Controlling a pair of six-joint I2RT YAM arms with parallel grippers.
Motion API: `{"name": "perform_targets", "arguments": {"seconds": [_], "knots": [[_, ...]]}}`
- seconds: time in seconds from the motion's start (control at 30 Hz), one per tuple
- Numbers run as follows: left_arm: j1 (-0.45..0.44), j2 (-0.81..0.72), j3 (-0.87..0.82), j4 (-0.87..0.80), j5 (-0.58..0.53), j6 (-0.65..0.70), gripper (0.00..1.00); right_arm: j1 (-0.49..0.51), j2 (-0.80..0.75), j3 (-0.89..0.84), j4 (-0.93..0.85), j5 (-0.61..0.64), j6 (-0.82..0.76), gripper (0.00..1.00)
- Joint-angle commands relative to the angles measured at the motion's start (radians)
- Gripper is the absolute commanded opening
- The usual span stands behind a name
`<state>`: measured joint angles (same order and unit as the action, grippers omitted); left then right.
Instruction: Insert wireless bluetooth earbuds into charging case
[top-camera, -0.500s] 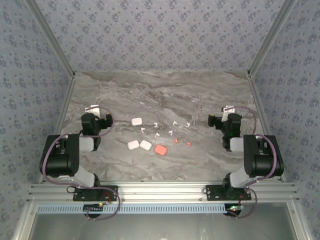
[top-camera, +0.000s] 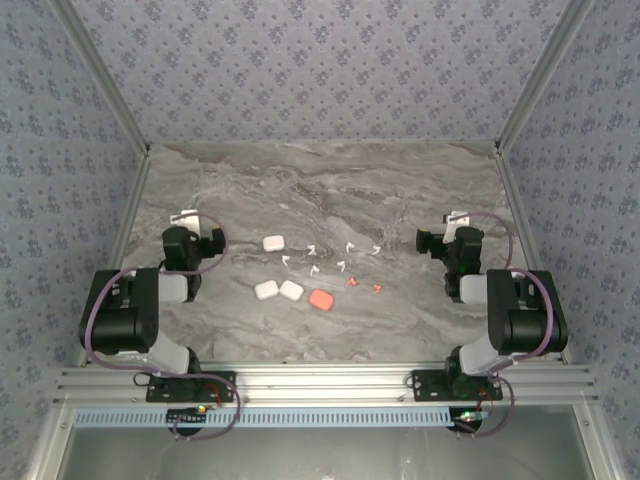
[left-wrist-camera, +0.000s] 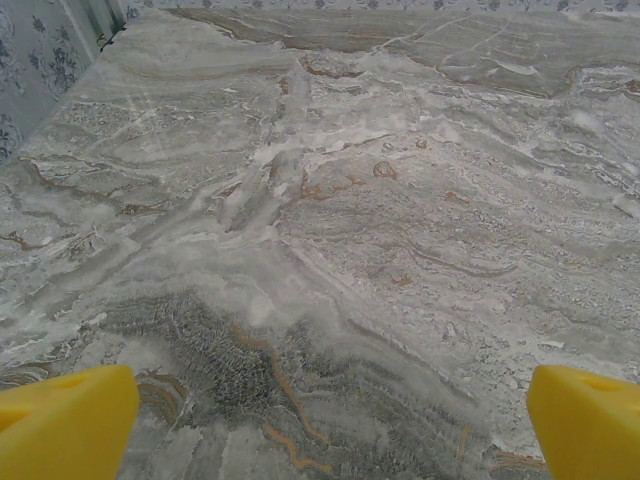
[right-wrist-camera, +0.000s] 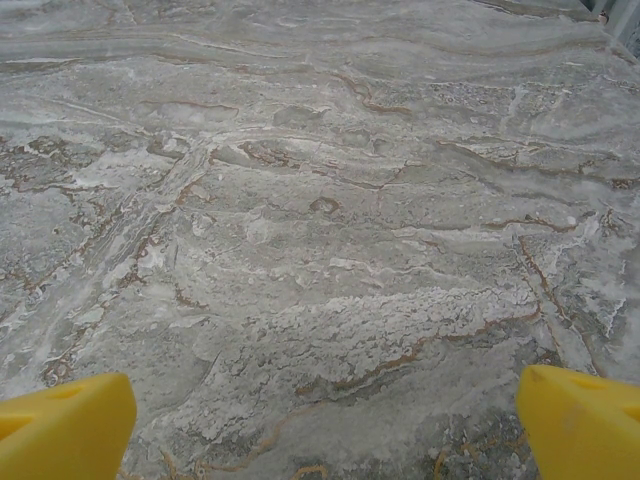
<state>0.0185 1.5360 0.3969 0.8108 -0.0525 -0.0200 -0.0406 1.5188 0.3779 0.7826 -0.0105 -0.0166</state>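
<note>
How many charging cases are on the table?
4. Back white case sits alone; left white case and middle white case lie side by side nearer the arms; coral case just right of them. None seems hidden.

My fingertips (left-wrist-camera: 60, 425) are bright yellow, and the table (top-camera: 400, 190) is grey with marble veining. The earbuds (top-camera: 313, 247) are white and coral-red. The walls (top-camera: 320, 70) carry a blue-grey floral print.
</note>
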Motion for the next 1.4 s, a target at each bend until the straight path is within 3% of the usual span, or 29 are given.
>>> {"name": "perform_targets", "arguments": {"seconds": [0.0,0.2,0.3,0.43,0.6,0.73,0.93,1.13,1.37], "knots": [[0.000,-0.003,0.015,0.001,0.003,-0.009,0.99,0.005,0.000,0.018,0.009,0.019,-0.008,1.00],[-0.001,-0.005,0.013,0.007,0.002,-0.010,0.99,-0.005,0.001,0.017,0.008,0.002,-0.002,1.00],[-0.003,-0.090,0.018,-0.063,-0.005,-0.007,0.99,-0.010,-0.024,0.024,-0.020,0.020,0.014,1.00],[-0.011,-0.317,0.039,-0.278,-0.044,-0.057,0.99,-0.029,-0.181,0.092,-0.262,-0.001,0.037,1.00],[-0.018,-0.499,0.133,-0.623,0.003,-0.294,0.99,0.017,-0.325,0.214,-0.585,-0.111,0.064,1.00],[-0.054,-0.594,0.123,-0.741,0.070,-0.512,0.99,0.135,-0.417,0.312,-0.851,-0.151,0.069,1.00],[-0.118,-0.668,0.054,-0.786,0.148,-0.695,0.99,0.403,-0.452,0.374,-1.105,-0.141,0.099,1.00],[-0.161,-0.661,0.010,-0.745,0.155,-0.753,0.99,0.655,-0.331,0.436,-1.219,-0.101,0.100,1.00],[-0.183,-0.632,0.020,-0.735,0.125,-0.770,0.99,0.898,-0.067,0.570,-1.275,-0.034,0.080,1.00]]}}
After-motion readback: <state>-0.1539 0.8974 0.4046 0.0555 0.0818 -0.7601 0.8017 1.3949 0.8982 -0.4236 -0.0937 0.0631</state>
